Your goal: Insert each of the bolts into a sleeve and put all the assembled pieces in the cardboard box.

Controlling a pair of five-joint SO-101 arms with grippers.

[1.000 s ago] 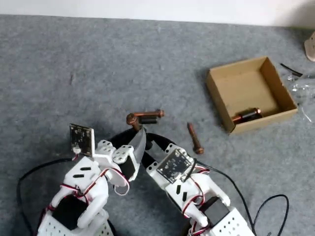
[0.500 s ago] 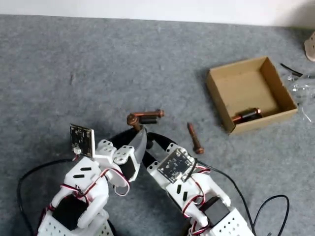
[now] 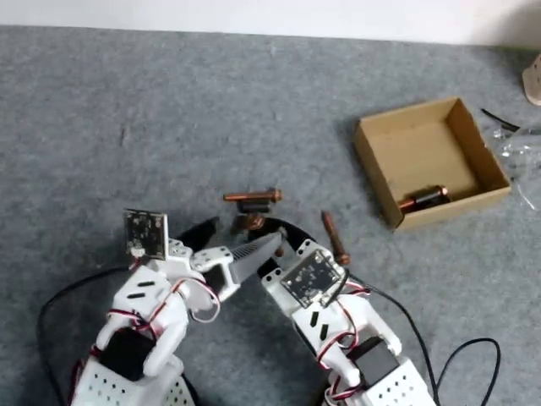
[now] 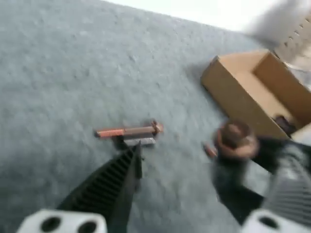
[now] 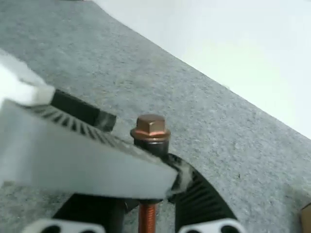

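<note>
Bolts are scattered around a bit. The upright bolt is in the right gripper, jaws clamped on its threaded shank. Its head points up, and a dark sleeve sits right under the head. In the high view that's just in front of both arms, near the middle of the grey table.

The left gripper is right beside it with its jaws spread wide, holding nothing. Its pale finger crosses in front of the sleeve, can't tell if it's touching.

A second bolt lies flat on the table just beyond, with a loose sleeve alongside it, touching or nearly so. A third bolt lies flat by the right arm, between the grippers and the cardboard box. The box is off to the right, well apart from the arms, with one assembled piece lying inside against its near wall.
</note>
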